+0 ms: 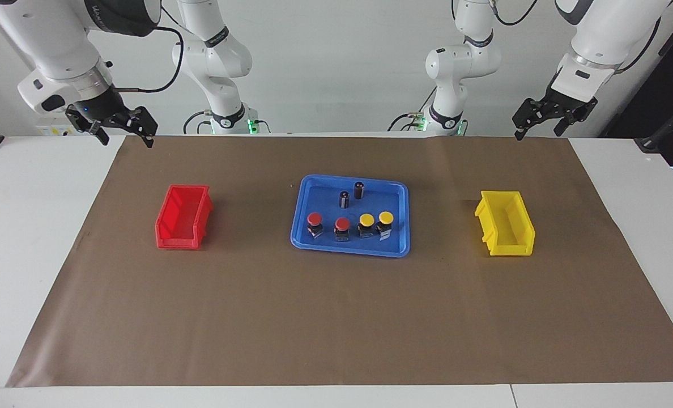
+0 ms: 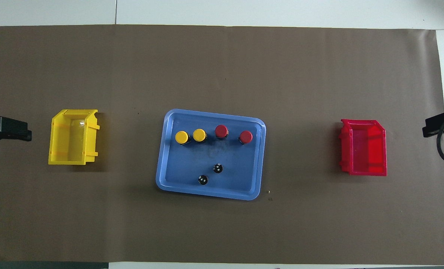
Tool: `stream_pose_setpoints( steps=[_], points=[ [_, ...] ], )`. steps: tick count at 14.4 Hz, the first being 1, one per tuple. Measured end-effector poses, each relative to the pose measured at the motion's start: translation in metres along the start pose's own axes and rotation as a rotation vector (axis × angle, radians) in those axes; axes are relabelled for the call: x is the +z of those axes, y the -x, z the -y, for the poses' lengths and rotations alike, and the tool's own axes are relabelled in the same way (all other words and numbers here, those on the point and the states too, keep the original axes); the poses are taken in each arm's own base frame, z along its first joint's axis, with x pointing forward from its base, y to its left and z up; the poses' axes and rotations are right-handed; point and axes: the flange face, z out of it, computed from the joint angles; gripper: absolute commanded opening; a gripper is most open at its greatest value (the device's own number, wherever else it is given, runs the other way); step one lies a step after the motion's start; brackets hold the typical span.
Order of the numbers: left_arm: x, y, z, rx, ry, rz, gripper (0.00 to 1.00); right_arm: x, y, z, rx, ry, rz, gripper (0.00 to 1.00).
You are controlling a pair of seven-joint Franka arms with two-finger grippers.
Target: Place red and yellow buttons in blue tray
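The blue tray [image 1: 350,252] [image 2: 207,193] lies in the middle of the brown mat. Inside it stand two red buttons [image 1: 314,220] [image 2: 246,136] and two yellow buttons [image 1: 366,220] [image 2: 181,137] in one row, upright, on the side of the tray farther from the robots. My left gripper [image 1: 539,131] [image 2: 24,130] hangs open and empty in the air over the mat, outward of the yellow bin at the left arm's end. My right gripper [image 1: 127,139] [image 2: 431,129] waits open and empty over the mat's edge, outward of the red bin.
Two dark capless cylinders [image 1: 351,194] [image 2: 210,174] stand in the tray, nearer to the robots than the buttons. A small yellow bin [image 1: 505,231] sits toward the left arm's end, a small red bin [image 1: 182,217] toward the right arm's end. Both look empty.
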Motion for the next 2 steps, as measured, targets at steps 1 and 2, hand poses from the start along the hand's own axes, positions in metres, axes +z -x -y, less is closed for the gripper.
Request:
stream_pose_setpoints(
  steps=[1,2],
  points=[
    [0.0015,-0.0020,0.0028,0.019,0.001,-0.004,1.00,0.0000,0.0000,0.0000,0.000,0.000,0.000,1.00],
    [0.0039,-0.0047,0.0100,0.030,0.002,-0.004,1.00,0.0000,0.0000,0.0000,0.000,0.000,0.000,1.00]
  ],
)
